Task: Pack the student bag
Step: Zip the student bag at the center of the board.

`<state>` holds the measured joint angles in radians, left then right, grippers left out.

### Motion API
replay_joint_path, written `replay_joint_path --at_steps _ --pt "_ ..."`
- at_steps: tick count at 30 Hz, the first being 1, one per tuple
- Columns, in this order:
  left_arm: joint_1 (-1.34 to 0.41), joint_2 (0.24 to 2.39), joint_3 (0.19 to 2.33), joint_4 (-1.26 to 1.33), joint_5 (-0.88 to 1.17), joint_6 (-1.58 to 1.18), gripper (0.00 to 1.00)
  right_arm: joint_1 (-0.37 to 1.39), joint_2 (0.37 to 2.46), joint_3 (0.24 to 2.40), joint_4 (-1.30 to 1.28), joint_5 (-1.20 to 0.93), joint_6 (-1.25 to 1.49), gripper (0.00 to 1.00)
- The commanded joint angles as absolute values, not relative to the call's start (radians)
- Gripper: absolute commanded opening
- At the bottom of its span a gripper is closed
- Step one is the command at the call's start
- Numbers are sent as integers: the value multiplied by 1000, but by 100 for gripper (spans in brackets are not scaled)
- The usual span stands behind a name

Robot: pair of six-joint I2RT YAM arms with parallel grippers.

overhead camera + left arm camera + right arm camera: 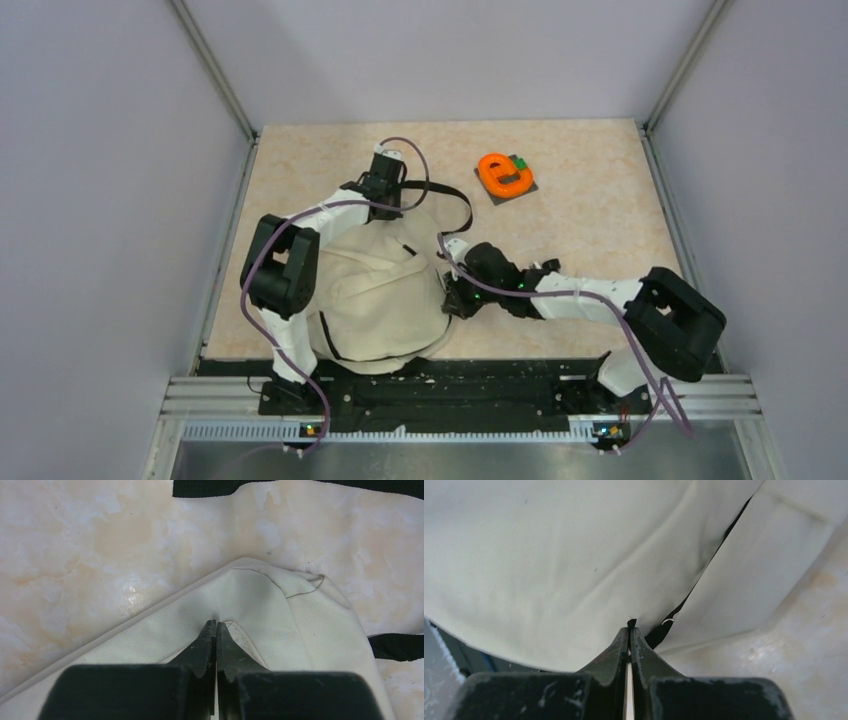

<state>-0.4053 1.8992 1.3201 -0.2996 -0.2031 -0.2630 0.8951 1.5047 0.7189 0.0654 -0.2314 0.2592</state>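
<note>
The student bag (375, 295) is pinched by the left tool (216, 627) and right tool (630, 626); fabric should be held taut.

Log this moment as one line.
left gripper: shut on backpack far end | right gripper: shut on black bit at zipper opening | orange object: outside backpack, on dark pad

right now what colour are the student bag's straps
Black; straps of the student bag show best in the left wrist view.
</note>
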Motion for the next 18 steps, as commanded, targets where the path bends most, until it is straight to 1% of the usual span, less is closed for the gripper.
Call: replay_joint_path --at_steps 1,4,8,11,12,13,14,15,16,17,18 --pt "-377 1918 1299 -315 -328 -306 0 970 1392 662 24 -240 385 0" --pt "-369 1921 1303 -310 -347 -326 0 1012 1347 644 -25 -242 435 0" --pt "-365 1917 1310 -310 -358 -339 0 1044 1292 610 -7 -255 502 0" --pt "-366 1887 1305 -300 -320 -319 1 1043 1252 603 -19 -153 532 0" --pt "-366 1868 1301 -297 -298 -309 6 1039 1240 609 -35 -102 537 0" --pt "-368 1845 1293 -293 -271 -296 16 1028 1233 614 -46 -62 539 0" --pt "-371 1820 1284 -289 -248 -283 26 1010 1227 617 -50 -45 542 0" --pt "-377 1790 1274 -285 -228 -268 40 986 1221 618 -46 -42 549 0" --pt "-386 1761 1262 -278 -208 -249 51 962 1218 613 -33 -54 560 0" --pt "-396 1728 1250 -273 -191 -229 57 937 1216 610 -18 -75 563 0" --pt "-412 1698 1234 -268 -175 -213 61 916 1217 606 -9 -104 565 0"
